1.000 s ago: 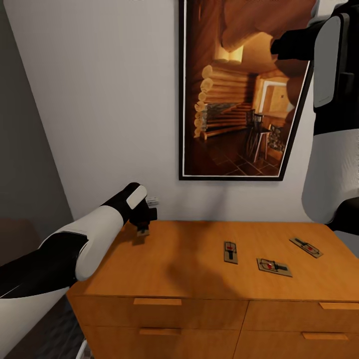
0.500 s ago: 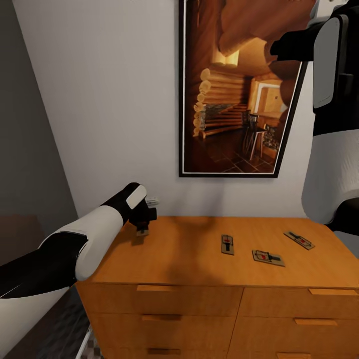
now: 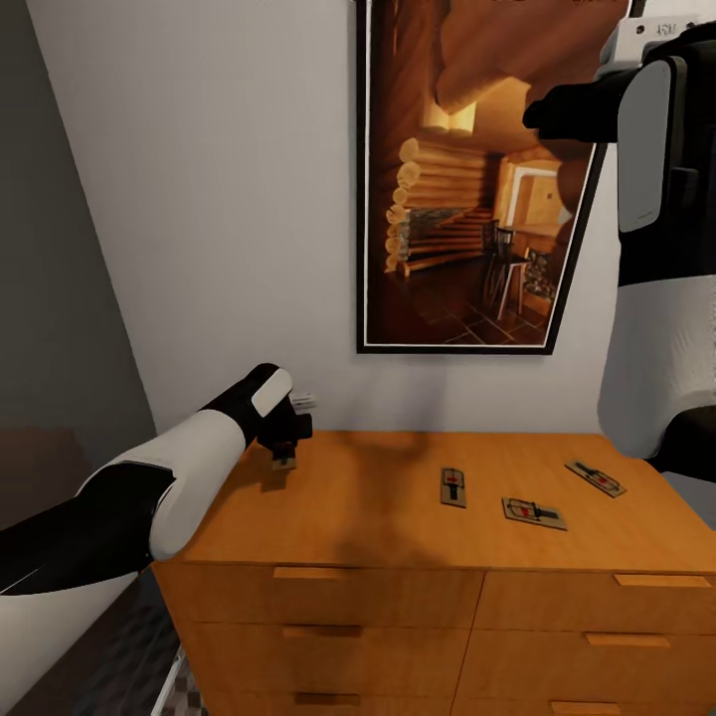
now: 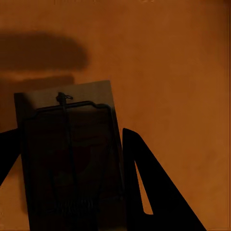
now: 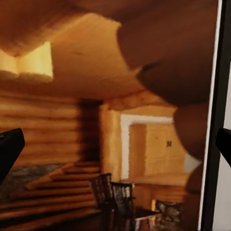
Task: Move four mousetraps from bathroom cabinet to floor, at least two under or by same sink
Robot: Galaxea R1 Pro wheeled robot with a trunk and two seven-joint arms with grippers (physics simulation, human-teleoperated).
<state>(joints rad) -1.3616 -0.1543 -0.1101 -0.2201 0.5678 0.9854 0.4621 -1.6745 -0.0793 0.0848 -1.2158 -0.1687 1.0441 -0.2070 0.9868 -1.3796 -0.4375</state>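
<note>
Since half a second ago the right arm has swung a little toward the middle of the head view, its dark forearm end now further across the log-cabin picture [image 3: 477, 179]; the left arm and the three loose traps keep their places, and against the picture of a second ago the whole head view has shifted, so the camera moved.

The left gripper [image 3: 284, 455] hangs just above the left rear part of the cabinet [image 3: 398, 537] top, which serves as the worktop. It is clamped on one mousetrap [image 4: 67, 159]: in the left wrist view the tan board with its dark wire bar sits between the two dark fingers [image 4: 154, 192], which press against its long edges, with the orange-brown wood beneath.

Three more mousetraps lie flat on the cabinet top toward its right half. One [image 3: 453, 487] is near the middle, another [image 3: 534, 513] lies just to its right and nearer the front edge, and the third [image 3: 596, 477] is further right and toward the wall. All three are apart from each other.

The right gripper [image 5: 115, 144] is raised high in front of the framed picture, well above the cabinet; its dark fingertips [image 5: 9, 149] sit at opposite edges of the right wrist view, spread wide with nothing between them.

Drawer fronts with slim bar handles [image 3: 316, 573] show below the top.
</note>
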